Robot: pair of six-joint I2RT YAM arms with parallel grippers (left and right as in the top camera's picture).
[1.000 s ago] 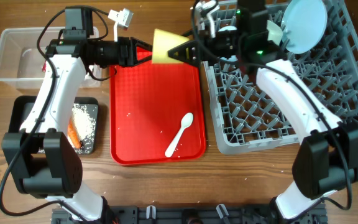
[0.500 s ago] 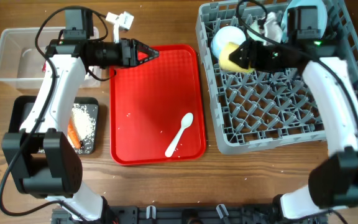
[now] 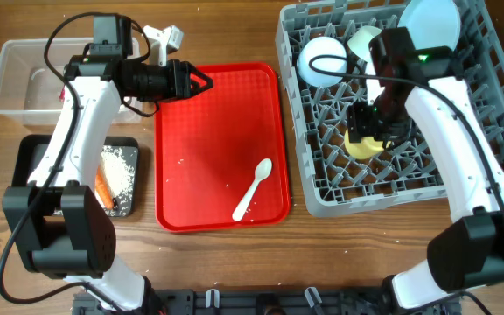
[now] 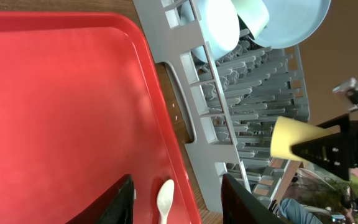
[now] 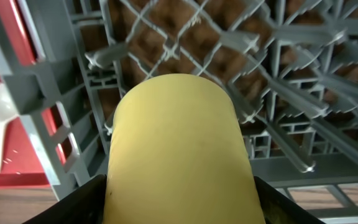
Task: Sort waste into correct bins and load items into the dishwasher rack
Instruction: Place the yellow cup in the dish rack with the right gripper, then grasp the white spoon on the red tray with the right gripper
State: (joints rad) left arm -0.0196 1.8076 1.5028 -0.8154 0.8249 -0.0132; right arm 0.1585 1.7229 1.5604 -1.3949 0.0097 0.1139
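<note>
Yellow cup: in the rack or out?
In: the right gripper holds the yellow cup inside the rack walls. Seated or not: cannot tell.

tray (image 3: 217, 114): bright red, flecked with a few white specks
rack (image 3: 427, 175): grey all over, a lattice of crossing bars
cup (image 5: 176, 143): pale yellow, plain
spoon (image 3: 254, 187): white
plate (image 3: 431, 22): pale blue, plain
bowls (image 3: 319, 59): pale blue-white, the one nearer the plate faintly green
tub (image 3: 11, 79): clear, slightly milky
bin (image 3: 33, 149): black
rice (image 3: 121, 168): white
carrot (image 3: 102, 191): orange
bench (image 3: 217, 262): mid-brown wood with darker streaks of grain
arms (image 3: 81, 114): white shells, black joints and cables
left pincer (image 4: 178, 180): black
right pincer (image 5: 176, 186): black
</note>
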